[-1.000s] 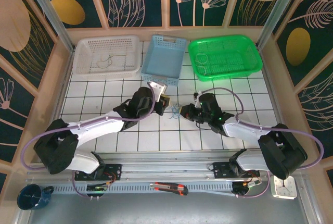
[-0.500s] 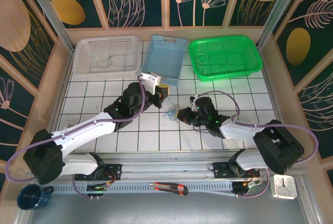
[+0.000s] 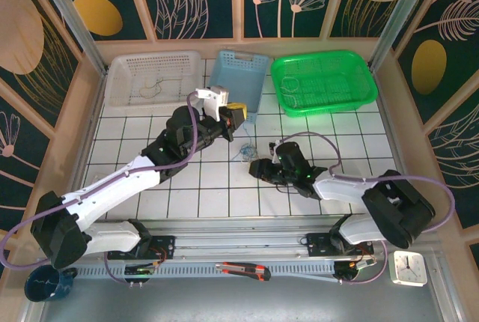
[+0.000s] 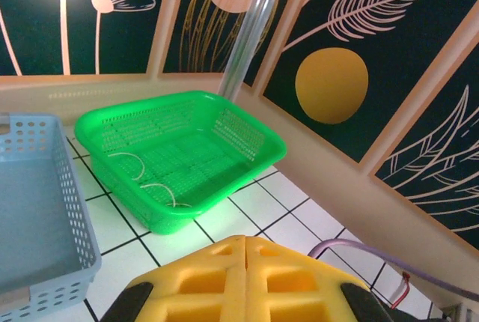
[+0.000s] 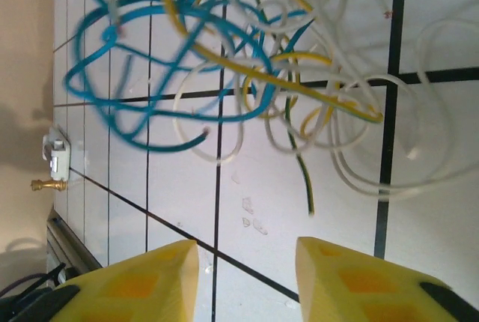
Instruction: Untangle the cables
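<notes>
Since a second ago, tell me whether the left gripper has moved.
Yes. The left gripper has moved toward the blue basket and is now at its near edge.

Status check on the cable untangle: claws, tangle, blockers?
Left claw shut, up by the blue basket. Right claw open, low beside the cables, gripping nothing. Cables knotted together on the tiles. No blocker seen.
</notes>
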You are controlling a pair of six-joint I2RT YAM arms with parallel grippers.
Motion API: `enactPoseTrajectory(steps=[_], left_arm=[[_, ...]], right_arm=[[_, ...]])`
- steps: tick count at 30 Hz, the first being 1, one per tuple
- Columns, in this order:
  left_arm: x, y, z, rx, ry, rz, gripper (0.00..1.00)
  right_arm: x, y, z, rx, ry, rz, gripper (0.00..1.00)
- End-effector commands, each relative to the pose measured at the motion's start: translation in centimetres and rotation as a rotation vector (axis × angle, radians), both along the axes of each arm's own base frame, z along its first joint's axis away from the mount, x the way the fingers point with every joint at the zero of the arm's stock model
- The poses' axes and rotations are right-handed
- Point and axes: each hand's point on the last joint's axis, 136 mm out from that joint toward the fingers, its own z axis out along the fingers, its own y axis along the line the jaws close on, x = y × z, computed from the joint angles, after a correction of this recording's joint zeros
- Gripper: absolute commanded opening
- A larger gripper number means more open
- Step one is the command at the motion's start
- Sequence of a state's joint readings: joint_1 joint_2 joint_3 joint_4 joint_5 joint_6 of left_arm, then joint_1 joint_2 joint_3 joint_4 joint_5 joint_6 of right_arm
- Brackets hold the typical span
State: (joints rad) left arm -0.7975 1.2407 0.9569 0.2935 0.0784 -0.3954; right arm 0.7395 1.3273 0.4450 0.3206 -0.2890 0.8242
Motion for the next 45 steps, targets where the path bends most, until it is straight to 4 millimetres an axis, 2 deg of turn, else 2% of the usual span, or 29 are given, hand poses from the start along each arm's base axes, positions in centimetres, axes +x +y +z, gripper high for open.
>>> enactPoseTrajectory(steps=[1, 7, 13, 20, 24, 26, 29, 33, 35, 38, 45], left_arm=[[-0.3, -0.4, 3.3, -0.061, -0.036, -0.038, 0.00], [-0.6, -0.8, 4.3, -0.077, -0.035, -0.063, 0.00], [-0.8, -1.1, 5.2, -0.104, -0.030, -0.084, 0.00], [-1.1, -1.2, 5.7, -0.133, -0.017, -0.103, 0.00], [-1.2, -1.5, 6.2, -0.149, -0.013, -0.117, 0.00], [-1.2, -1.5, 6.5, -0.158, -0.012, -0.119, 0.00], [-1.4, -1.4, 7.4, -0.181, -0.018, -0.125, 0.00], [-1.6, -1.2, 9.6, -0.213, -0.042, -0.126, 0.00], [-1.6, -1.1, 11.0, -0.224, -0.060, -0.120, 0.00], [-1.4, -1.0, 13.2, -0.234, -0.089, -0.111, 0.00], [-0.6, -0.8, 18.4, -0.232, -0.172, -0.086, 0.00]], right_arm=[[0.6, -0.3, 2.7, -0.024, -0.107, 0.015, 0.45], [1.2, -0.9, 6.2, -0.054, -0.268, 0.034, 0.54], [3.4, -0.6, 9.2, -0.078, -0.431, 0.013, 0.58], [5.5, 1.8, 11.1, -0.048, -0.545, 0.032, 0.60], [7.0, 2.8, 11.1, -0.046, -0.567, 0.014, 0.61], [7.7, 3.1, 10.7, -0.048, -0.568, -0.007, 0.59], [8.2, 2.9, 8.9, -0.060, -0.548, -0.038, 0.50], [7.5, 2.4, 5.7, -0.062, -0.490, -0.046, 0.27], [7.0, 2.0, 4.3, -0.061, -0.459, -0.052, 0.21], [6.0, 1.4, 2.4, -0.054, -0.415, -0.066, 0.17], [3.7, 0.7, -0.7, -0.073, -0.338, -0.076, 0.19]])
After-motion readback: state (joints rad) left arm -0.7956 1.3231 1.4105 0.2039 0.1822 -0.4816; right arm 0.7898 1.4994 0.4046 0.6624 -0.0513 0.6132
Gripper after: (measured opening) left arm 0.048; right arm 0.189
